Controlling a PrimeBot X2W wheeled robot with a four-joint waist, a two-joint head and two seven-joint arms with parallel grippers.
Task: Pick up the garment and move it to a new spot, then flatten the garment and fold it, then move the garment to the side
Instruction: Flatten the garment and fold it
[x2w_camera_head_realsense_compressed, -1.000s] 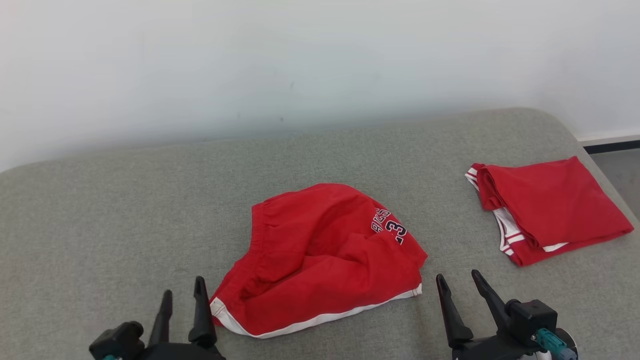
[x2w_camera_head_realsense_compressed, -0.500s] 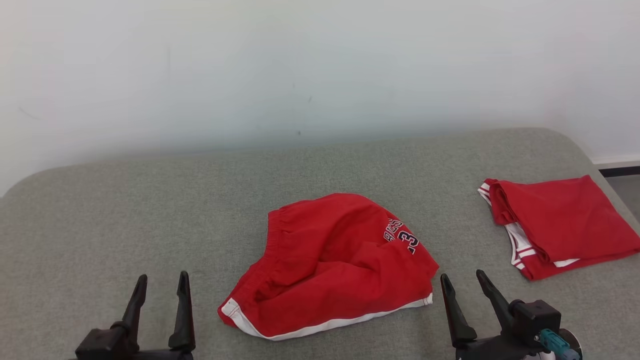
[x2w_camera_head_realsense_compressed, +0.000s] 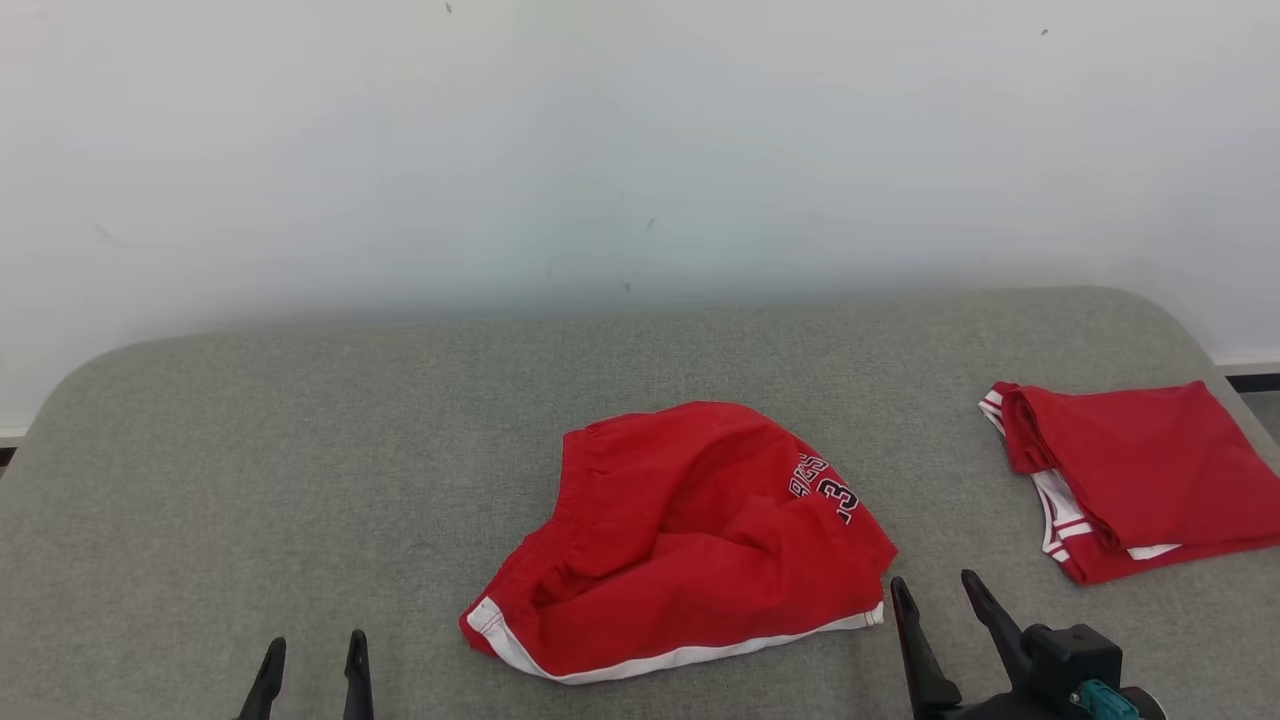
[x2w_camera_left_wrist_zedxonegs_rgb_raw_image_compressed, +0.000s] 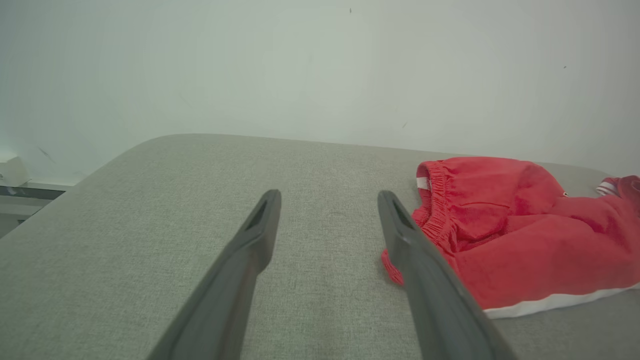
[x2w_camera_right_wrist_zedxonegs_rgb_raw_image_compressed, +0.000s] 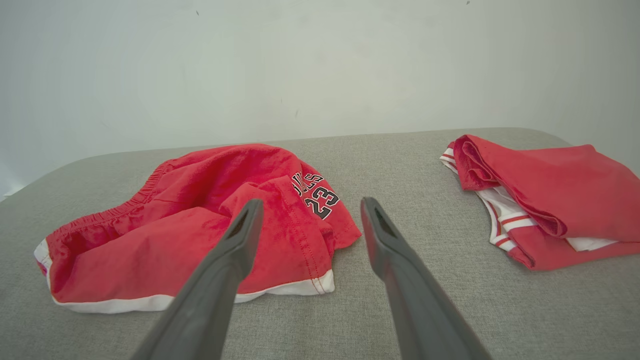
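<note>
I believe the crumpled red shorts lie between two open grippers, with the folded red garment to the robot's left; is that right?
Not quite: the head view shows the folded red garment to the robot's right. The crumpled red shorts do lie between the open left gripper and right gripper.

1. The red shorts (x2w_camera_head_realsense_compressed: 690, 540) lie crumpled and unfolded at lower centre of the head view, on the grey fabric surface (x2w_camera_head_realsense_compressed: 300, 450).
2. The elastic waistband (x2w_camera_head_realsense_compressed: 573, 480) faces the frame's left. The white hem band (x2w_camera_head_realsense_compressed: 700, 655) runs along the lower edge.
3. A dark print with the number 23 (x2w_camera_head_realsense_compressed: 838, 497) shows at the upper right of the shorts, partly creased.
4. The folded red garment (x2w_camera_head_realsense_compressed: 1130, 470), with white and red striped trim, lies flat at the right edge, well apart from the shorts.
</note>
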